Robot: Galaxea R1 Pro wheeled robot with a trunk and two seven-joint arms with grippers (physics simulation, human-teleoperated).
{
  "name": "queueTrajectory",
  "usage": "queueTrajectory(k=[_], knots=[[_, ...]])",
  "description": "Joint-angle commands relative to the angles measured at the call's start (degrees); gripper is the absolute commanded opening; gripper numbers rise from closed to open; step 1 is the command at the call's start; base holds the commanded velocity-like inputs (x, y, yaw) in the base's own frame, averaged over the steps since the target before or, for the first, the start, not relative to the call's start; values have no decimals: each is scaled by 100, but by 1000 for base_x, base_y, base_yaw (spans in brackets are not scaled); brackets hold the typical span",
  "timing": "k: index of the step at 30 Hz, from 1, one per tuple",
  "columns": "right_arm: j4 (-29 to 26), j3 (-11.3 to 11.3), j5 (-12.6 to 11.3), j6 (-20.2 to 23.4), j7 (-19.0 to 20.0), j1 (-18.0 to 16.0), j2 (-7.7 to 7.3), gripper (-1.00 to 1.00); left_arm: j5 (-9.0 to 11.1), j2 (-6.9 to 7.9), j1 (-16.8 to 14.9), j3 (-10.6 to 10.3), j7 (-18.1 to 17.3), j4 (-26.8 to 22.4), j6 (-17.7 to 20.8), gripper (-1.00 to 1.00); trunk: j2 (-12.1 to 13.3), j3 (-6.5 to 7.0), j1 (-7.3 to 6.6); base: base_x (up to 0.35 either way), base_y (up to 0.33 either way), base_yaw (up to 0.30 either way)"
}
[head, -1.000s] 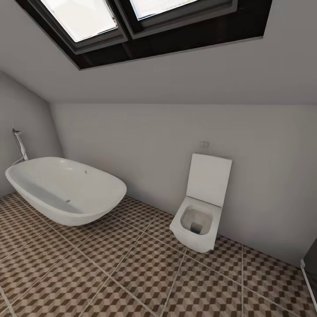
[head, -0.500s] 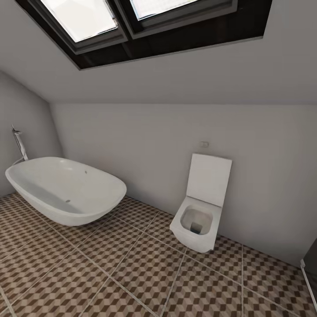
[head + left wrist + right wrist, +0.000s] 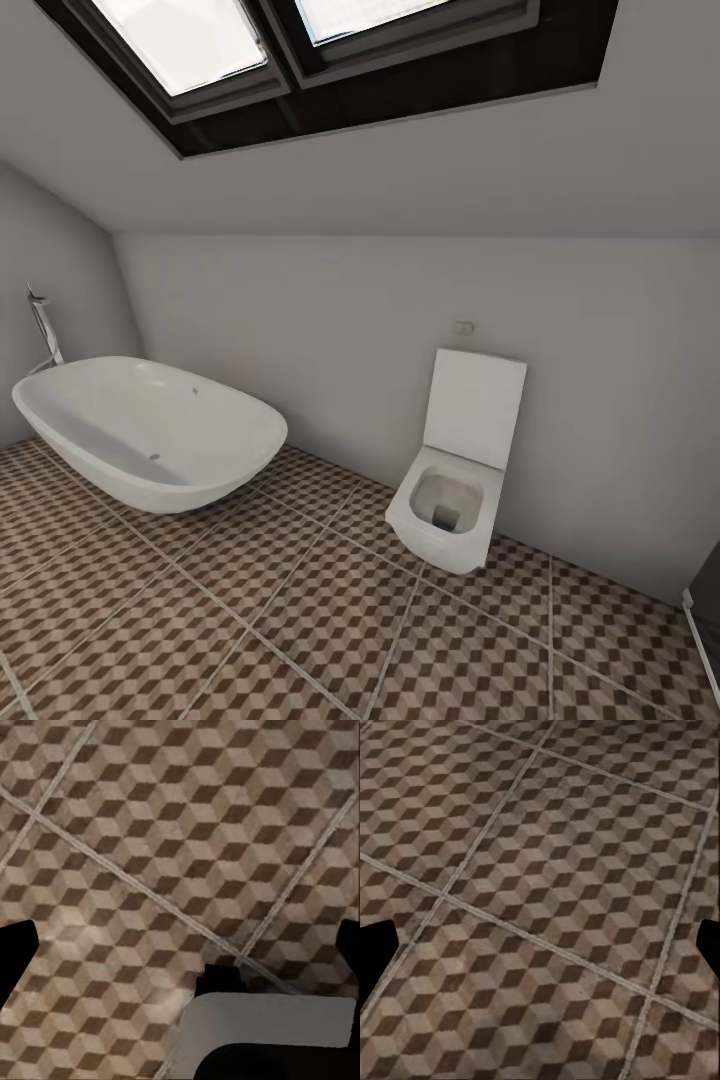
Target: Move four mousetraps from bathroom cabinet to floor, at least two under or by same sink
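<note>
From my head cam, left to right: tub with its tall tap, then the toilet against the grey wall, skylights overhead. Cube-tiled floor everywhere. Left gripper and right gripper both hang wide over bare tile (fingertips at the frame edges).

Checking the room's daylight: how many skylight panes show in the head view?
2, both in the dark frame in the sloped ceiling: one pane above the bathtub, the other beside it, nearer the toilet. Both are cropped; more may lie outside the view.
</note>
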Motion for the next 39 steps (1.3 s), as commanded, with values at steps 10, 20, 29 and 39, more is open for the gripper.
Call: queueTrajectory(k=[10, 20, 29, 39], knots=[[-160, -4, -20, -52, -458, 3, 5, 100, 34, 244, 3, 508, 399, -209, -475, 100, -3, -5, 0, 0, 0, 0], [456, 1, -31, -56, -512, 0, 11, 100, 18, 233, 2, 567, 460, 977, -1646, 100, -3, -5, 0, 0, 0, 0], [1782, 21, -20, -49, -519, 2, -84, 100, 12, 342, 6, 561, 480, 2487, -1790, 100, -3, -5, 0, 0, 0, 0], [2533, 13, -39, -49, -514, 3, -241, 100, 18, 143, 11, 560, 480, 2813, -1798, 100, -3, -5, 0, 0, 0, 0]])
